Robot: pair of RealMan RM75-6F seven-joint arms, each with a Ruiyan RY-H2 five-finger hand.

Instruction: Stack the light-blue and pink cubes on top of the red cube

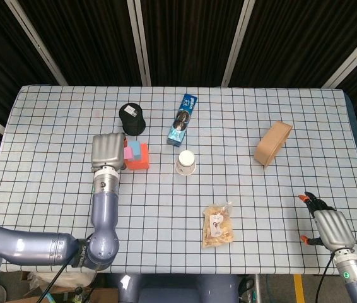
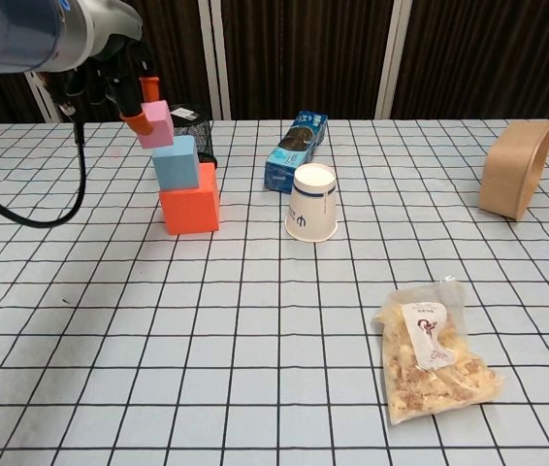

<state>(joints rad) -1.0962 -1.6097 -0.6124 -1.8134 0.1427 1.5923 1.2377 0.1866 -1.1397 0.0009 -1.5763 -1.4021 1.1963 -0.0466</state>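
Bringing the last cube to the stack

Left hand [image 2: 110,53] is pinching pink cube [image 2: 155,124] just above light-blue cube [image 2: 176,162] on red cube [image 2: 189,206], lining up the drop.

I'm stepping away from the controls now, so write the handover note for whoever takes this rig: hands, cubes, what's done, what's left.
Left robot hand: holds the pink cube in the air, right above the light-blue cube; whether they touch is unclear.
Right robot hand: rests at the table's near right edge, fingers apart, holding nothing.
Done: light-blue cube sits on the red cube, beside the black mesh cup.
Left: set the pink cube squarely on the light-blue one, release, pull the hand away.
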